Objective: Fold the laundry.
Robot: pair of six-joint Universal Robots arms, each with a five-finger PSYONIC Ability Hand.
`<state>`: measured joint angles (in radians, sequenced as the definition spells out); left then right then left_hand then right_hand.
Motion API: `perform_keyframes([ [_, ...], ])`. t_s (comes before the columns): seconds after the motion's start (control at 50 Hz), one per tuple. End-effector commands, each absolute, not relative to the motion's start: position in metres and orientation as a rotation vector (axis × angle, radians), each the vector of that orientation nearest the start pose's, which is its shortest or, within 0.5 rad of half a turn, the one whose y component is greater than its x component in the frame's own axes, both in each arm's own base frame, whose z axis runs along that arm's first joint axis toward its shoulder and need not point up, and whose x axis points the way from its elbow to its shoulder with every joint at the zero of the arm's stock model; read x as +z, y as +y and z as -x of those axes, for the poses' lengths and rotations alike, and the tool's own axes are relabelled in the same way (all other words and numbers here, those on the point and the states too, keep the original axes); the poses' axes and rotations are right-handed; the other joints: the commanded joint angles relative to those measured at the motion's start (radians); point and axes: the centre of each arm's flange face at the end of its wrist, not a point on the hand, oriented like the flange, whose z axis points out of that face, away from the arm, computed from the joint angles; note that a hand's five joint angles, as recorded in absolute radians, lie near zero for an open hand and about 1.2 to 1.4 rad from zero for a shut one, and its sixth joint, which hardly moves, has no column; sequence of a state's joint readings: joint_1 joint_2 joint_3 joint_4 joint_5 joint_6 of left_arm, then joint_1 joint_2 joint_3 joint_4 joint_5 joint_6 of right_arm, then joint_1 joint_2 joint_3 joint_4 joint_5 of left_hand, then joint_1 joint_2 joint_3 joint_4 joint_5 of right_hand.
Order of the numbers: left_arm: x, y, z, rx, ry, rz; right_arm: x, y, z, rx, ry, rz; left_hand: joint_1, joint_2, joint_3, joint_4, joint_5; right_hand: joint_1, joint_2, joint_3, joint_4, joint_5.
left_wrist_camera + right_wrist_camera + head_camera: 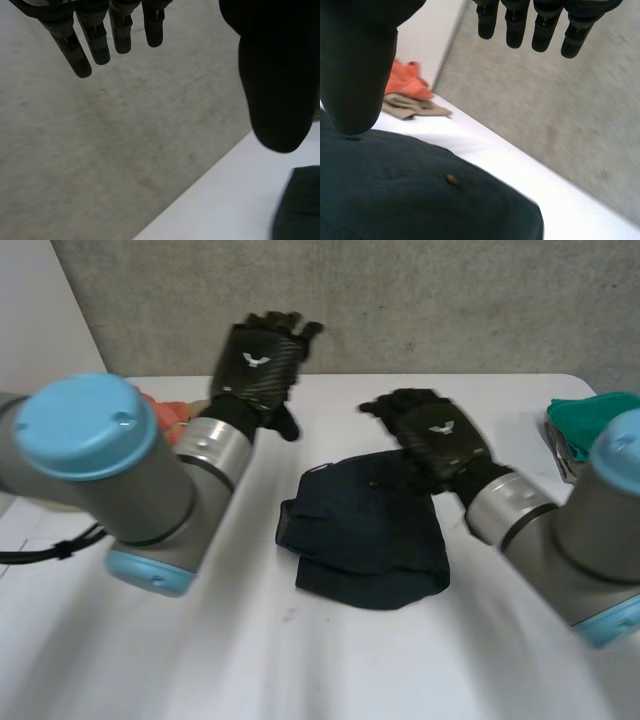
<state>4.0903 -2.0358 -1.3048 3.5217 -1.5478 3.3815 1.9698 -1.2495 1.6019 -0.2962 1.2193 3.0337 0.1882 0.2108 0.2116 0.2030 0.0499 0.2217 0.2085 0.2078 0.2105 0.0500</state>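
A dark navy garment (365,530) lies folded in a rough square in the middle of the white table (300,660). My right hand (435,435) hovers over the garment's far right corner, fingers straight and apart from the thumb, holding nothing. In the right wrist view the right hand's fingers (535,25) stretch out above the dark cloth (410,195), which shows a small button (452,179). My left hand (258,360) is raised over the far left of the table, clear of the garment, its fingers (100,35) spread and empty. A corner of the navy garment (300,205) lies beside the left hand's thumb.
An orange cloth (168,410) lies at the table's far left, behind my left arm; it lies as orange cloth (407,80) on a tan one (412,107). A teal cloth (590,420) sits at the far right edge. A grey wall (450,300) stands behind the table.
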Motion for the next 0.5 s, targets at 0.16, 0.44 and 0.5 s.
perform_keyframes([
  [0.16, 0.156, -0.256, 0.391, -2.054, 2.419, -1.202, 0.168, -0.311, -0.272, -1.426, 2.215, 0.745, 0.049, 0.026, 0.025, 0.034, 0.012, -0.047, -0.034, -0.033, -0.036, -0.050],
  [0.44, 0.128, -0.240, 0.368, -1.639, 2.471, -1.298, 0.142, -0.321, -0.257, -1.519, 2.405, 1.026, 0.146, 0.123, 0.122, 0.131, 0.110, -0.047, -0.034, -0.033, -0.036, -0.050],
  [0.5, 0.135, -0.236, 0.370, -1.655, 2.466, -1.313, 0.154, -0.321, -0.256, -1.590, 2.397, 1.035, 0.087, 0.065, 0.064, 0.072, 0.051, -0.047, -0.034, -0.033, -0.036, -0.050],
])
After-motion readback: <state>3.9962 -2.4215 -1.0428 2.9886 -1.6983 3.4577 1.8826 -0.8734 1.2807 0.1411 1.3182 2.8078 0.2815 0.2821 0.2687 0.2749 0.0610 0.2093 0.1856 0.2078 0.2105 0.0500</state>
